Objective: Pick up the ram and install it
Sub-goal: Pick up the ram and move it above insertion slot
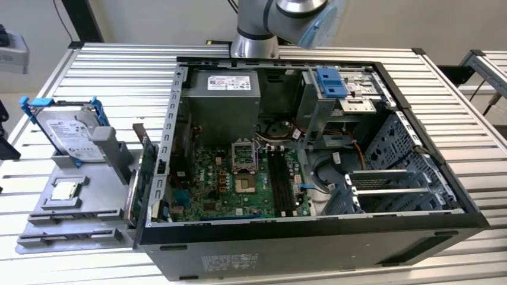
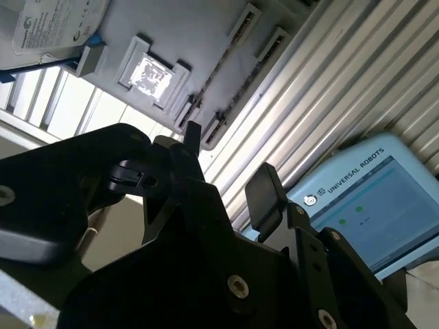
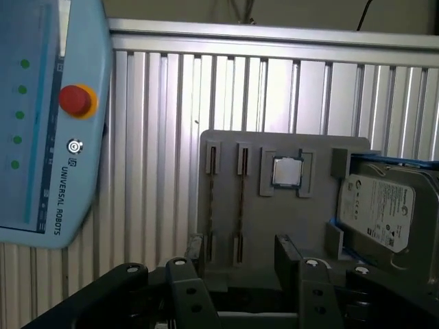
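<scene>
Gripper: in both wrist views the gripper hangs above the tray, its two fingers spread apart with nothing between them. If it comes down off-centre, a finger can strike a slot wall. The fingers look hard, matte black and flat-faced.
Ram: the ram stands on its edge in a slot of the tray and shows as a thin dark line. The slot beside it seems to hold a second stick. It is thin and stiff with little face to grip, so it may tilt or slip.
Tray: matte grey with moulded pockets. I cannot tell if it is fixed; a tight slot could lift it.
Neighbours: the processor chip is square and shiny and sits near the slots. The hard drive is silver in blue brackets.
Case: the computer case is black sheet metal. The memory slots are long, narrow and deep inside it. A tilted stick could jam or stress the board.
</scene>
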### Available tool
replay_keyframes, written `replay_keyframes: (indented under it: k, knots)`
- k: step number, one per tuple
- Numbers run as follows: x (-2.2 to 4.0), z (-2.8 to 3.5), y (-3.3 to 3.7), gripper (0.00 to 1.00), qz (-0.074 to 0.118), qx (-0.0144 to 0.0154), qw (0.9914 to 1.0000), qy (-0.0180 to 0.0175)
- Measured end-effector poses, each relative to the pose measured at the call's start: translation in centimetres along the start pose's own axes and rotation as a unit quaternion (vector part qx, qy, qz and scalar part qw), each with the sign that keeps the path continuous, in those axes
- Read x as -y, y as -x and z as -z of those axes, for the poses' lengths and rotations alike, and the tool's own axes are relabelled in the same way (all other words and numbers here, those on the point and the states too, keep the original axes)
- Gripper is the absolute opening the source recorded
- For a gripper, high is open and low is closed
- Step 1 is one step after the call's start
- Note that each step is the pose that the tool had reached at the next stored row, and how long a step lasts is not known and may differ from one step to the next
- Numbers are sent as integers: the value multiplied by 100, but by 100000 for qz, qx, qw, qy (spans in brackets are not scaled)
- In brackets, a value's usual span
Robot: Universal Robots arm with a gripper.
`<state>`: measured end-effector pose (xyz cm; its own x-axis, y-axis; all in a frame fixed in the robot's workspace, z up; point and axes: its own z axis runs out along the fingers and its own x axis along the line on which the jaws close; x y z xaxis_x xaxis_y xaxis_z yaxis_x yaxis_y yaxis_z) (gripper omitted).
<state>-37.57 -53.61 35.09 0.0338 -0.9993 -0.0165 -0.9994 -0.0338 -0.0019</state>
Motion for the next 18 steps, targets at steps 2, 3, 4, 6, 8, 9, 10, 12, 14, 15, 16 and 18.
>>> replay_keyframes:
  k: [2, 3, 4, 6, 8, 9, 10, 12, 14, 15, 16, 18]
  knots:
    - [0, -19, 1, 100, -30, -14, 100000, 3]
    - [0, -28, 2, 100, -47, -19, 100000, 3]
    - [0, -39, 3, 100, -61, -27, 100000, 2]
    - [0, -58, 5, 100, -92, -33, 100000, -3]
    - [0, -79, 6, 100, -115, -38, 100000, -4]
    - [0, -89, 7, 100, -126, -40, 100000, 0]
    - [0, -99, 7, 100, -137, -41, 100000, -1]
    - [0, -118, 8, 100, -155, -49, 100000, 1]
    - [0, -138, 9, 100, -180, -51, 100000, -2]
    - [0, -148, 10, 100, -194, -54, 100000, -2]
    - [0, -158, 11, 100, -208, -60, 100000, 3]
    - [0, -178, 12, 100, -235, -61, 100000, 0]
